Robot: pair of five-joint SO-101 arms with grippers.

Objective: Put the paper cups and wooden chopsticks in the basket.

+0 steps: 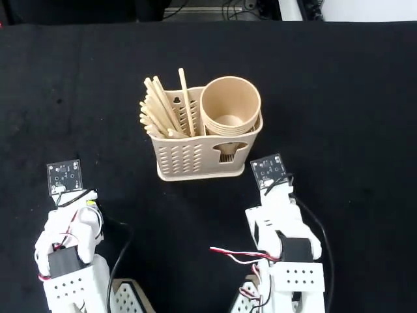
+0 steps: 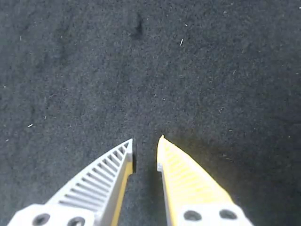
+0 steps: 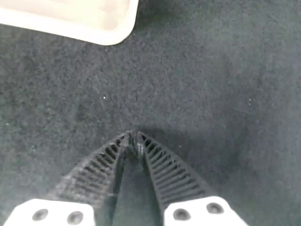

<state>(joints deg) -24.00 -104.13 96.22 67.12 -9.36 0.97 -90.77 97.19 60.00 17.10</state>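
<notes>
Basket (image 3: 70, 16) corner near right fingers (image 3: 167, 169)

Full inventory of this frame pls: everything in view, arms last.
basket: 1, beige, mid-table ahead of both arms
paper cups: nested stack, number unclear, tan, in the basket compartment on the right arm's side
wooden chopsticks: bundle, uncounted, pale wood, standing in the other compartment
table: 1, black cloth
cables: several, dark, beyond the far edge
left arm: white; left gripper white and yellow, tips slightly apart, empty
right arm: white; right gripper black, shut, empty, near a basket corner
</notes>
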